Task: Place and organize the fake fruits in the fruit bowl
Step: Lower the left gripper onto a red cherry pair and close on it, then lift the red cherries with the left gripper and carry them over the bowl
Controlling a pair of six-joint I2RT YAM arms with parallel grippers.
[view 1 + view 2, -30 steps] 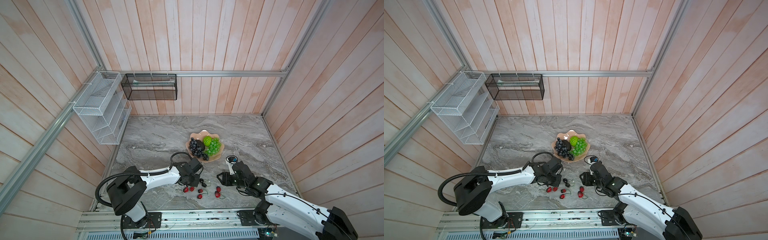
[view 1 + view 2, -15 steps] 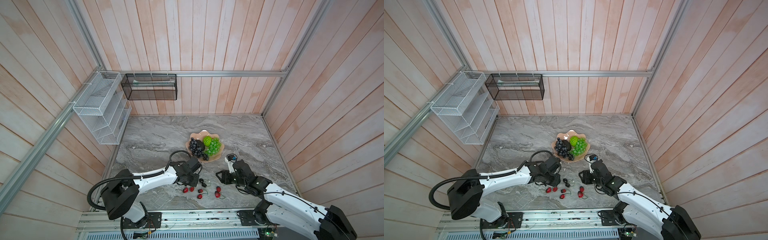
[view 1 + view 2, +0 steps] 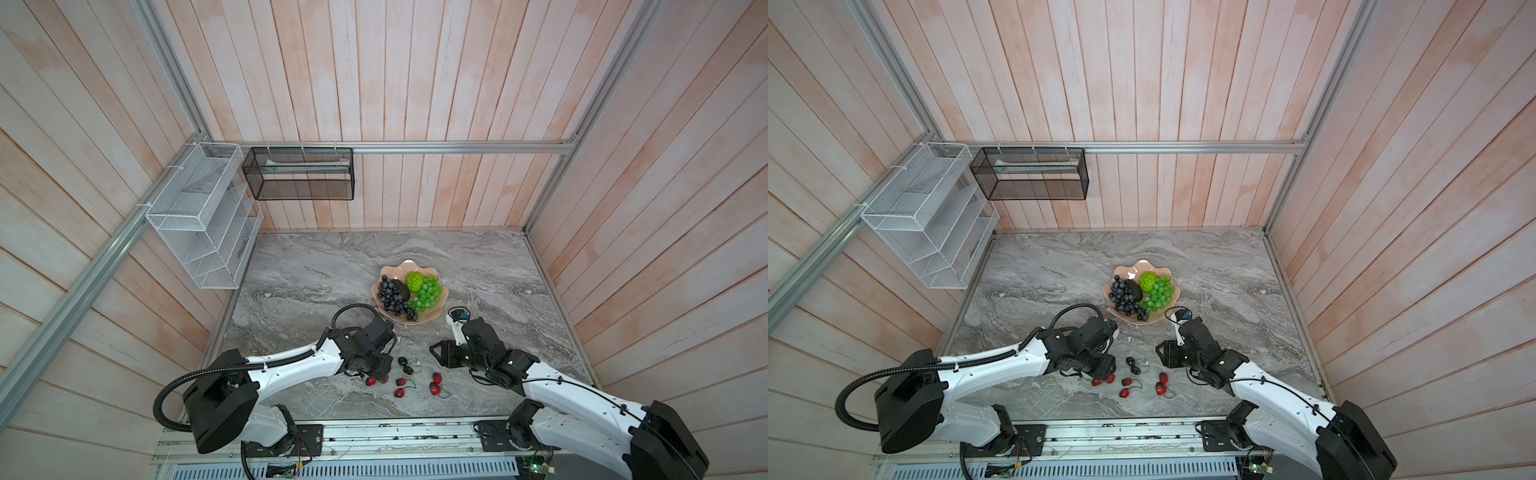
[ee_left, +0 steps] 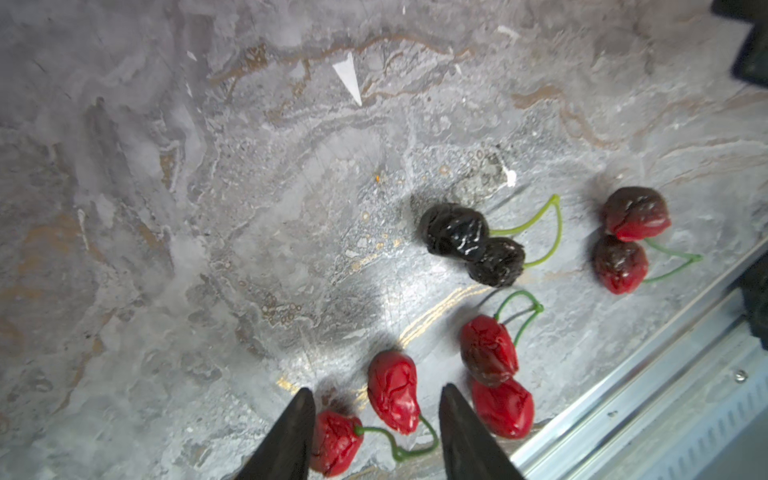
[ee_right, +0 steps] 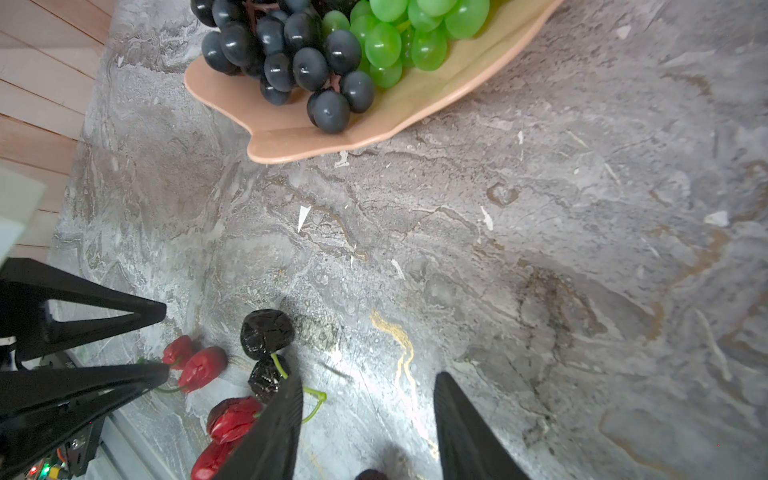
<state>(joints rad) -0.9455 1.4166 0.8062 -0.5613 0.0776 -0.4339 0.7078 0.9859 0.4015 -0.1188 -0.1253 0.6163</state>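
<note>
**4 cherry pairs lie off the bowl, both grippers open**

The pink bowl (image 3: 400, 268) with the wavy rim sits on the grey marble table (image 3: 311, 282). In both top views the bowl holds the dark grapes (image 3: 390, 296) in its left half and the green grapes (image 3: 426, 293) in its right half. A black avocado (image 3: 401, 287) lies between them, and a bright green knobbly fruit (image 3: 414, 280) lies toward the bowl's far side. In the right wrist view the dark grapes reach the bowl's near rim.

All 8 cherries lie on the table outside the bowl, on its near side, in 4 stemmed pairs. The black pair (image 4: 473, 243) is nearest the bowl. A dark-red pair (image 4: 627, 241) lies to the right of it, and 2 red pairs lie farther from the bowl.

The left gripper (image 4: 376, 390) is low over the table with its jaws apart around one red pair (image 4: 392, 390). 1 cherry lies between the fingers and the other is right against one finger, and I cannot tell whether they touch. The other red pair (image 4: 490, 353) lies just outside the jaws.

The right gripper (image 5: 370, 376) is near the bowl's near-right side, with its jaws apart over bare marble and nothing between them
</note>
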